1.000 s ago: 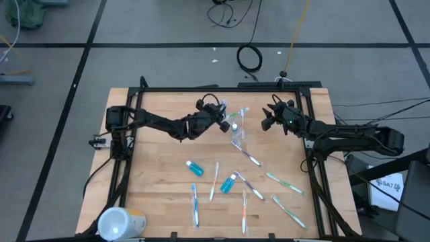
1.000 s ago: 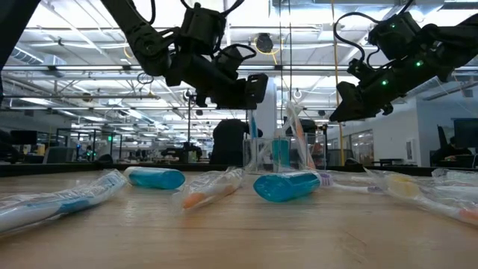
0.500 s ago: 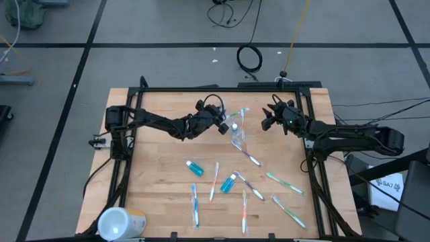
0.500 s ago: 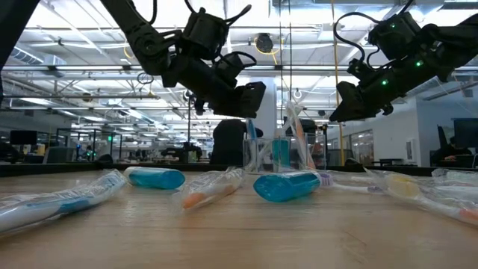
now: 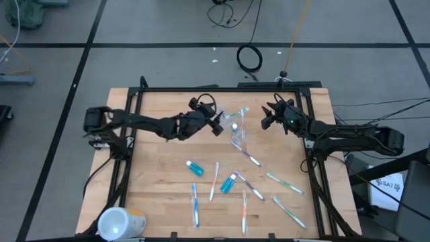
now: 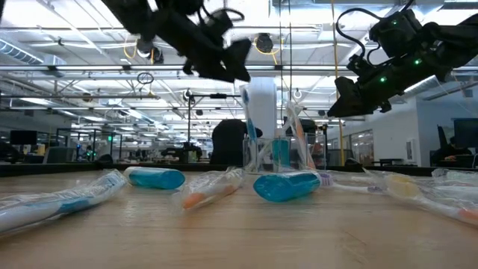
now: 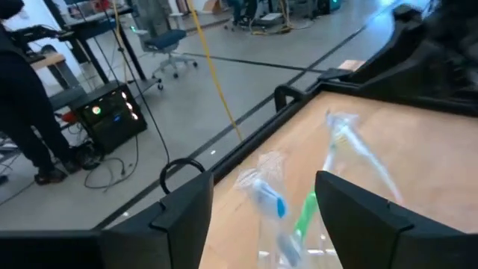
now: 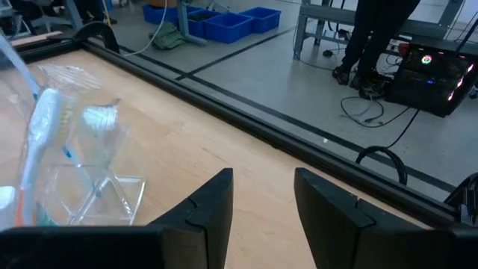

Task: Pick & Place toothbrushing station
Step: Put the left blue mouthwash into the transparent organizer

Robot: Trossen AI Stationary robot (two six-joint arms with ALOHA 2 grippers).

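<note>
The clear plastic cup (image 5: 238,136) stands near the far middle of the worktop (image 5: 154,168), already bristling with a few toothbrushes, one of them green-handled (image 7: 305,215). The left gripper (image 5: 216,125) hangs in the air just beside the cup, fingers parted with nothing between them. The right gripper (image 5: 267,121) hovers on the cup's other side, a little farther off, its fingers likewise apart and empty. Nearer the front edge lie the loose pieces: two small blue mouthwash bottles (image 5: 195,168) and (image 5: 229,181), an orange-handled toothbrush (image 5: 215,180), a blue-handled one (image 5: 195,205), and green ones (image 5: 285,183) off toward the right arm's side, several apparently in crinkly clear wrappers. A large white and yellow cylinder (image 5: 121,222) sits at the front corner on the left arm's side, apart from everything. I'd judge the brushes very light and thin but fairly stiff, the wrapping slippery, so a pinch across the middle of the handle looks safest; lying flat, they leave little to get under. The bottles look fairly firm and would hold their shape if squeezed. The cup seems light enough to tip over if a brush is pushed in carelessly.
</note>
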